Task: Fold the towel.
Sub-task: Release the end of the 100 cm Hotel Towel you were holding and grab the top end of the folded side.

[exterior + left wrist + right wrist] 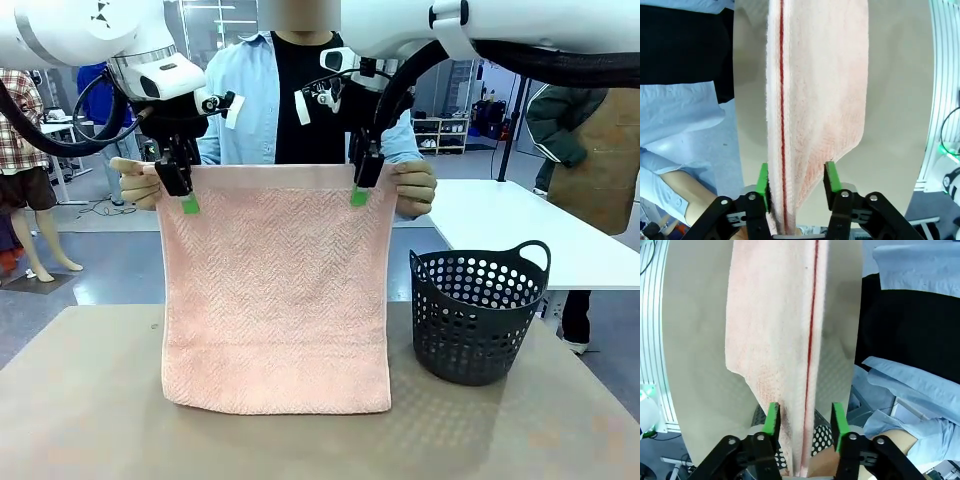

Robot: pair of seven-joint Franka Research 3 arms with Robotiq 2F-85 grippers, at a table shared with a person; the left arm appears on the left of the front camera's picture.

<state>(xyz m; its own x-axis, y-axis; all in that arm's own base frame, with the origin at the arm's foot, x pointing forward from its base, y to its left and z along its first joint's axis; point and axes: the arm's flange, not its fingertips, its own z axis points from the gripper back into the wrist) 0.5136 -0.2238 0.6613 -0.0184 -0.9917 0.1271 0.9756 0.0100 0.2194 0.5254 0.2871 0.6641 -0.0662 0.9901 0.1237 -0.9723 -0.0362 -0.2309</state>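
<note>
A person's hands hang the towel (275,290) upright, lower hem resting mid-table, offering its top corners. The right gripper (360,193) straddles one, jaws apart; the left gripper (188,202) straddles the other, not yet pinching.

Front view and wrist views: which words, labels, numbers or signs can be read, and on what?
No text can be read.
The towel and the basket show no print.
The white tags hanging by the arms' wrists are too small to read.
</note>
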